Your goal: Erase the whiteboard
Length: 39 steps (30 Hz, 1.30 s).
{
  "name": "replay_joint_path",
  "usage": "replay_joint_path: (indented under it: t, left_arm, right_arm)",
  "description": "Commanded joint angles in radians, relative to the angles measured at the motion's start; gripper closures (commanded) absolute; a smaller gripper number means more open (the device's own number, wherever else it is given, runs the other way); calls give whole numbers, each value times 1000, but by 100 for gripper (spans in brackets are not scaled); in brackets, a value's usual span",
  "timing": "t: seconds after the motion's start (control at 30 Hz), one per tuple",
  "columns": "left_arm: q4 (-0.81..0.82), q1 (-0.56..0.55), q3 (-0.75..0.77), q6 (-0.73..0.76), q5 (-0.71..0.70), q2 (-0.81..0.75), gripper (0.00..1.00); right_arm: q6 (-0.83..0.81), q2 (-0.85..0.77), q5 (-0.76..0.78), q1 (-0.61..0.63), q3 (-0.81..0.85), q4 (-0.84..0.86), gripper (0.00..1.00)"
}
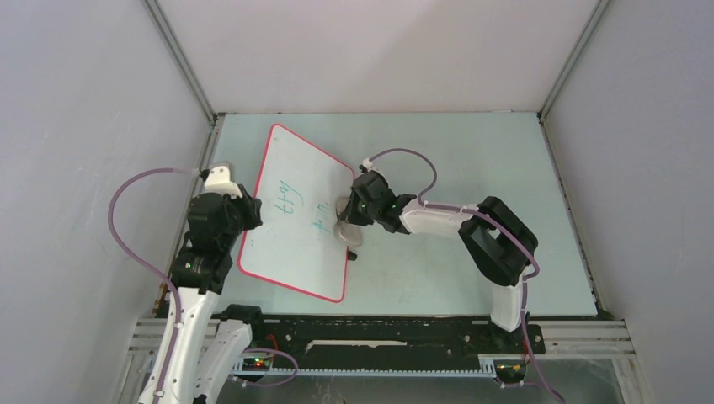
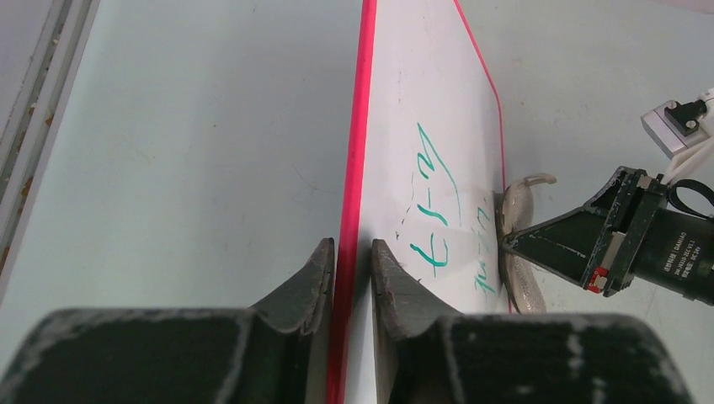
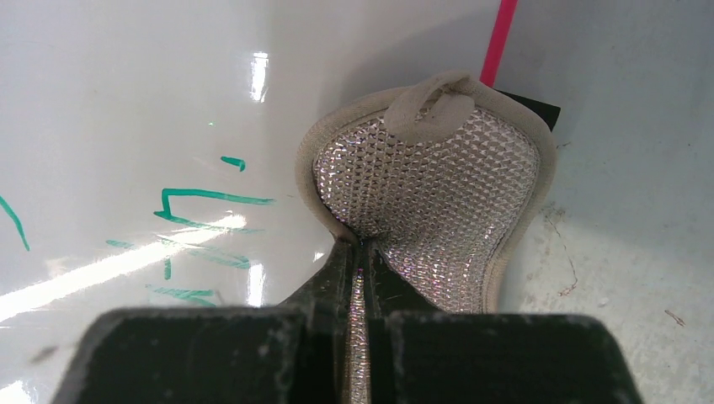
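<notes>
**Left gripper** (image 1: 246, 215): at the left long edge of the board. Its fingers (image 2: 307, 282) are closed on the red-pink rim (image 2: 358, 126), one on each face, pinching it between them.

**Whiteboard** (image 1: 286, 244): left of centre on the pale green table (image 1: 471, 151). It sits at a slant, one corner toward the back wall and the opposite corner toward the arm bases. The pinched edge is lifted off the table.

**Green handwriting** (image 1: 290, 199): several strokes across the middle and right part of the board, between the two grippers. The rightmost marks are just beside the pad.

**Cloth pad** (image 3: 429, 202): grey knobbly weave with a beige border and a small loop at its far end. It lies against the board's right edge and laps over the rim, part on the white face and part over the table. A black clip (image 3: 532, 108) shows just behind it on the rim.

**Right gripper** (image 1: 355, 212): at the board's right edge, the arm reaching in from the right with its elbow bent. The fingers are closed tight on the middle of the pad, with a fold of cloth pinched between them.
</notes>
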Motion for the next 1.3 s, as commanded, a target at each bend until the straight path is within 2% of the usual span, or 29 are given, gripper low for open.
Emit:
replay_joint_path:
  t: [0.0,0.3,0.43,0.53,0.83,1.0,1.07,1.27]
  left_arm:
    - [-46,-12,-15,-14,23,15,100]
    - [-47,-12,-15,-13,23,25,100]
    - [-47,-12,-15,-13,23,25,100]
    - [-48,-11,-15,-13,23,22,100]
    - [-47,-11,-14,-14,23,17,100]
    - [-45,-12,-14,-14,23,20,100]
    - [-45,-12,-13,-14,23,20,100]
    - [-48,-12,-15,-14,22,27,100]
  right_arm:
    - [-43,5,-102,52,-13,113,100]
    - [-168,-56,-111,238,190,108,100]
    - [-205,-50,-111,261,219,99,100]
    - [-177,-31,-122,232,175,85,100]
    - [-96,-77,-109,94,-185,179,100]
    - [-92,-86,-119,85,-220,231,100]
    - [-95,-74,-130,106,-176,227,100]
    - [-153,-59,-143,222,107,127,100]
